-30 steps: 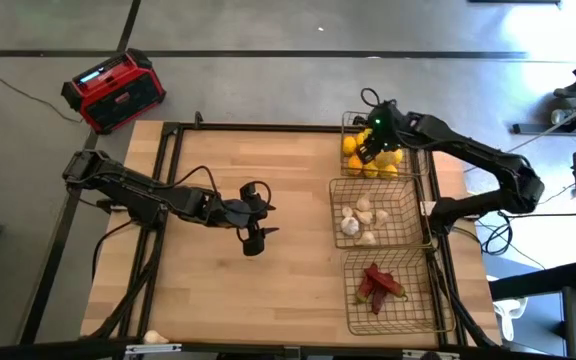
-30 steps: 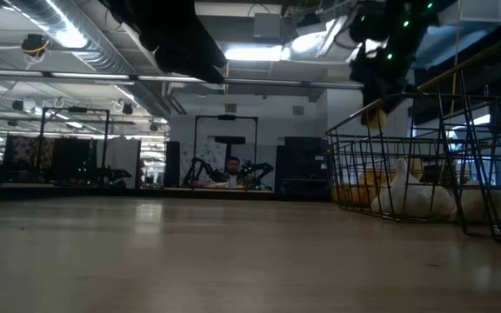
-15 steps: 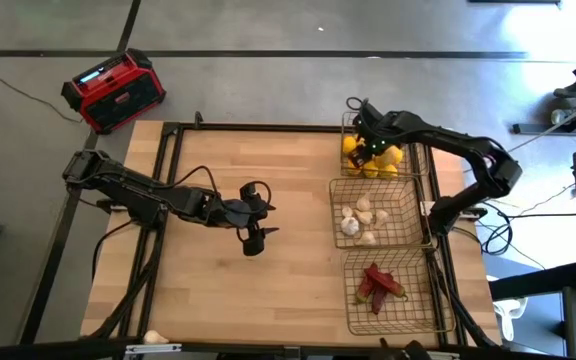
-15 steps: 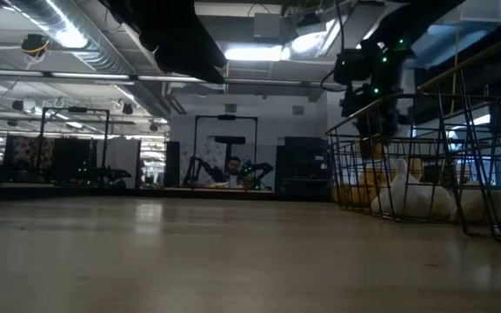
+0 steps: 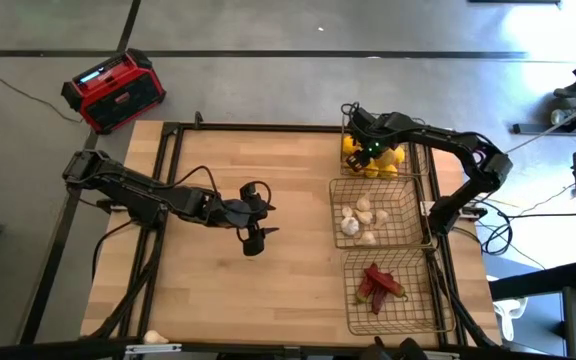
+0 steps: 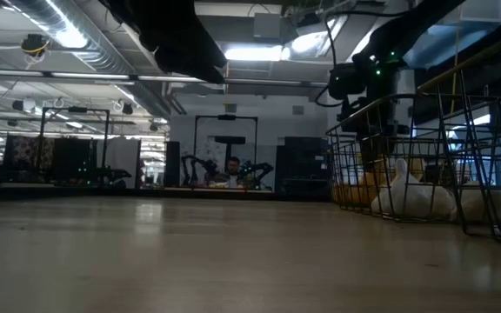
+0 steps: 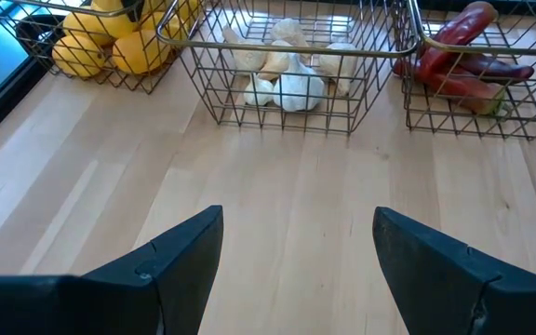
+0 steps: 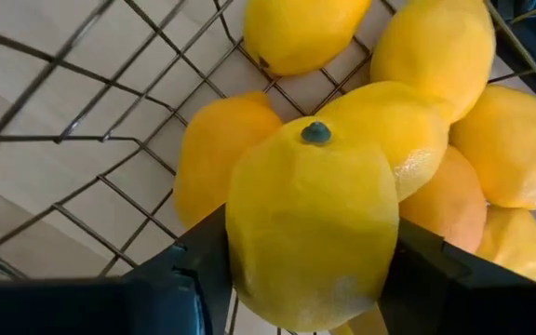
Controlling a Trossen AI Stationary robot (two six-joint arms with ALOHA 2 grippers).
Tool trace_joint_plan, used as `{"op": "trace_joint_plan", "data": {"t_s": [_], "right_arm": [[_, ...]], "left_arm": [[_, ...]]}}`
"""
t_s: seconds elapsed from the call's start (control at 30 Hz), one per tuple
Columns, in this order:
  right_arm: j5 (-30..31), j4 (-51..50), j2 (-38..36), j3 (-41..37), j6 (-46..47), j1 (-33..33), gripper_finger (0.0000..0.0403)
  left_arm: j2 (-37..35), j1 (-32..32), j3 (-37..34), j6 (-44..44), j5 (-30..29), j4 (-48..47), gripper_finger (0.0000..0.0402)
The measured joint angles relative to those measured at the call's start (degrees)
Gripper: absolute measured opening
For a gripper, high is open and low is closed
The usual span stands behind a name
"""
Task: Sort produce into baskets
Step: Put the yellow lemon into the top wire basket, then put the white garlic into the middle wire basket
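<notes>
Three wire baskets stand in a row along the table's right side: the far one (image 5: 413,165) holds lemons (image 5: 388,160), the middle one (image 5: 408,190) garlic bulbs (image 5: 360,220), the near one (image 5: 423,310) red chili peppers (image 5: 378,285). My right gripper (image 5: 368,148) is low inside the lemon basket, shut on a lemon (image 8: 313,223) just above the pile. My left gripper (image 5: 258,220) is open and empty over the table's middle; its wrist view shows the three baskets (image 7: 277,112) ahead. My right gripper pinches a lemon by its two opposite sides (image 8: 240,233) between its two fingers (image 8: 189,261), the stem end (image 8: 316,133) facing toward the wrist. The fingers come from above, slanting down into the far basket. Whether the lemon rests on those beneath, I cannot tell.
A red-and-black radio (image 5: 113,90) stands on the floor beyond the table's far left corner. Black frame rails (image 5: 168,180) run along the table's edges. Bare wood lies between my left gripper and the baskets. A small pale item (image 5: 153,338) lies at the near left edge.
My right gripper has gone down and a little toward the table's left, from above the far basket's rim into the basket, carrying the lemon down onto the pile. My left arm has kept still.
</notes>
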Motion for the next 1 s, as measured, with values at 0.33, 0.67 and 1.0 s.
{"op": "trace_joint_plan", "data": {"t_s": [0.33,0.67,1.0], "right_arm": [[0.1,-0.3,0.3,0.0,-0.6,0.0,0.0234],[0.1,-0.1,0.0,0.0,-2.5,0.0,0.0257],[-2.0,-1.6,-11.4,0.0,-3.6,0.1,0.0257]], "left_arm": [[0.0,0.0,0.0,0.1,0.0,0.0,0.0273],[0.0,0.0,0.0,0.6,-0.1,0.1,0.0273],[0.0,0.6,0.0,1.6,-0.7,1.1,0.0273]]}}
